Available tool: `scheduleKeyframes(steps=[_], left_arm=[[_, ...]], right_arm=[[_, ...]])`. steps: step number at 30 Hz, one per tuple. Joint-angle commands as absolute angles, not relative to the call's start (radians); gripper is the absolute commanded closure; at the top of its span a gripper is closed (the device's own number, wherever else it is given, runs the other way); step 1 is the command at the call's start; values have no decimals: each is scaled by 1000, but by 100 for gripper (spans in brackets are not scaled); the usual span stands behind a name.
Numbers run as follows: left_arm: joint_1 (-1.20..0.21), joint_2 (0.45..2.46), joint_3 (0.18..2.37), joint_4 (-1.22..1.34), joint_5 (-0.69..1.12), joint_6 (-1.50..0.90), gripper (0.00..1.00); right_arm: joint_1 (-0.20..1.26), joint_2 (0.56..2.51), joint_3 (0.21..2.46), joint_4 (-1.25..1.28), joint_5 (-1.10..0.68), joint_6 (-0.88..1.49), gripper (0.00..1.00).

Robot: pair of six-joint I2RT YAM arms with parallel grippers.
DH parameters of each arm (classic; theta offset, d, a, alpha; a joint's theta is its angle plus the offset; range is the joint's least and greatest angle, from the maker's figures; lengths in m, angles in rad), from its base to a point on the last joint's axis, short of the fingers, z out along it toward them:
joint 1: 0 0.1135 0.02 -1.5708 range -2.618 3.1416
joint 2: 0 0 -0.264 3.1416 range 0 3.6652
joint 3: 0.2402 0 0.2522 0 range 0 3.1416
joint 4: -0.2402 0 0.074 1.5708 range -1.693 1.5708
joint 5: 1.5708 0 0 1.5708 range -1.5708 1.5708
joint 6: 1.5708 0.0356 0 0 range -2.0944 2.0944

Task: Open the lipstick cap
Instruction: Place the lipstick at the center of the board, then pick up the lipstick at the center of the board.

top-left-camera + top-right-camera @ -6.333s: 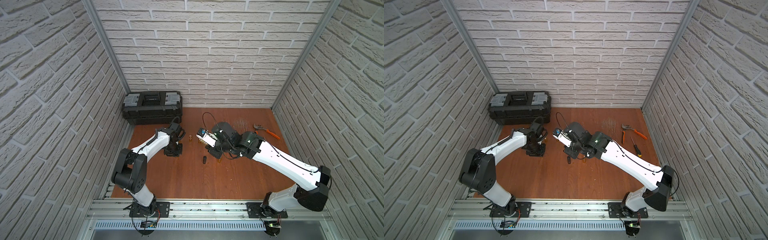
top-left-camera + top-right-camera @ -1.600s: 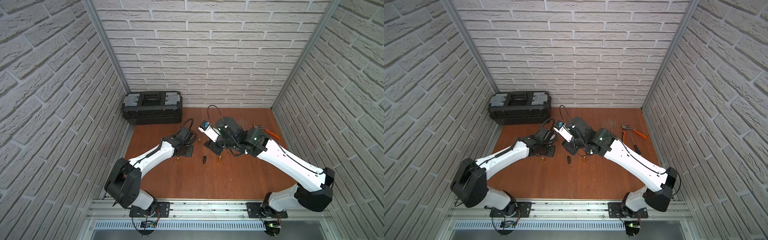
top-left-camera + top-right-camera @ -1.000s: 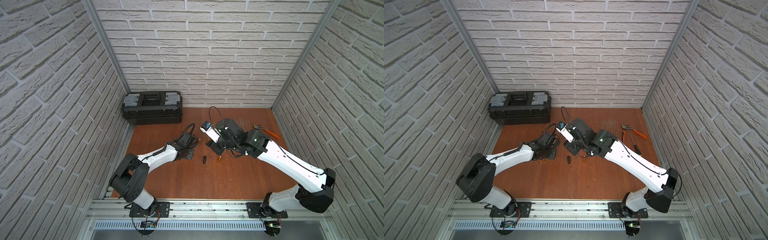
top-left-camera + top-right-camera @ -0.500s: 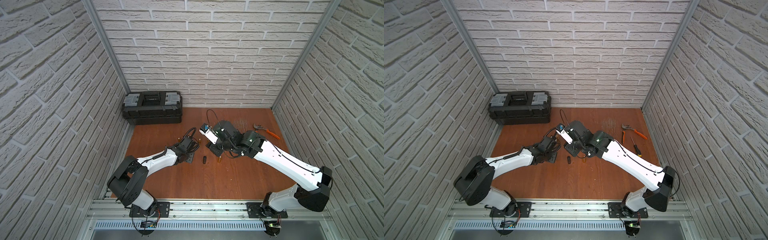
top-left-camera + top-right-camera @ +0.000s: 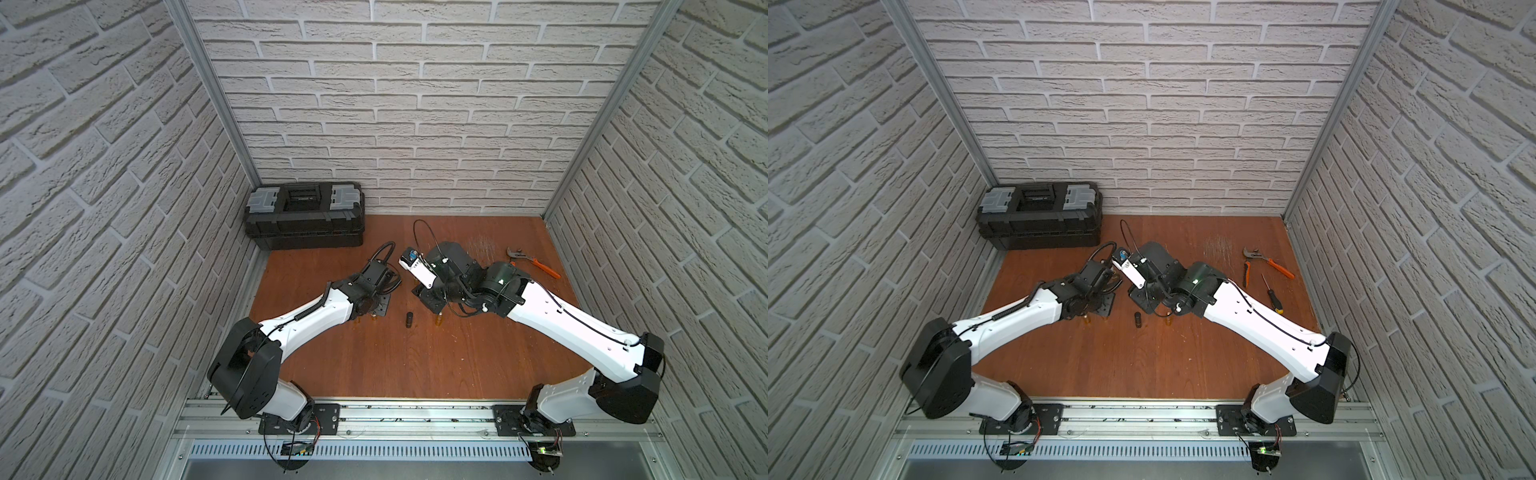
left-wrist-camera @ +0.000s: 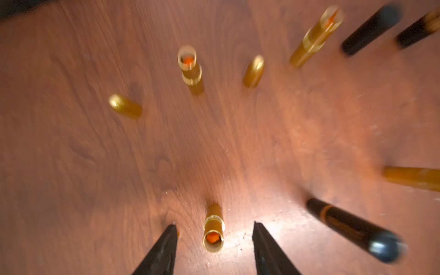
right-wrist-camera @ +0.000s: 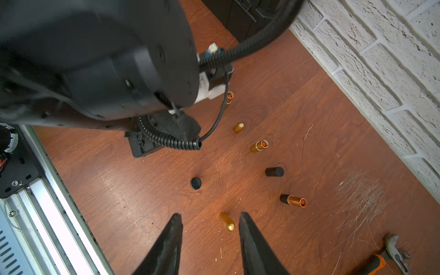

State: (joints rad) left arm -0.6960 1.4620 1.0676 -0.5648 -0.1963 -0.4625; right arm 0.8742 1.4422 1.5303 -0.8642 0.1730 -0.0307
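In the left wrist view an uncapped gold lipstick (image 6: 213, 228) stands upright on the wooden table, its orange stick showing in the tube. My left gripper (image 6: 214, 225) is open around it, with a clear gap on each side. In the right wrist view a gold cap (image 7: 227, 222) stands on the table just ahead of my open right gripper (image 7: 210, 214), near one finger (image 7: 247, 228) and untouched. In both top views the two grippers hang over mid-table, left gripper (image 5: 378, 308) low and right gripper (image 5: 431, 302) higher.
More uncapped gold lipsticks (image 7: 259, 146), gold caps (image 7: 238, 128), a black lipstick (image 7: 293, 200) and a black cap (image 7: 196, 183) stand scattered around. A closed black lipstick stands between the arms. A black toolbox (image 5: 305, 216) sits back left; pliers (image 5: 1268, 261) and a screwdriver (image 5: 1271, 295) lie right.
My left gripper has opened and let go of the gold lipstick, which now stands free between its fingers. The right gripper has opened partway and barely moved.
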Motion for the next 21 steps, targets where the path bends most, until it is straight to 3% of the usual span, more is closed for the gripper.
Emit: scheduleKeyframes(steps=[1, 7, 21], left_arm=[[-706, 1499, 1217, -784, -116, -422, 46], [-785, 1677, 1435, -964, -32, -398, 46], [-876, 1849, 1512, -937, 0, -409, 47]], right_arm=[[871, 1379, 1520, -839, 212, -9, 58], [872, 1298, 1488, -856, 288, -1, 58], [871, 1137, 1399, -916, 378, 46, 58]])
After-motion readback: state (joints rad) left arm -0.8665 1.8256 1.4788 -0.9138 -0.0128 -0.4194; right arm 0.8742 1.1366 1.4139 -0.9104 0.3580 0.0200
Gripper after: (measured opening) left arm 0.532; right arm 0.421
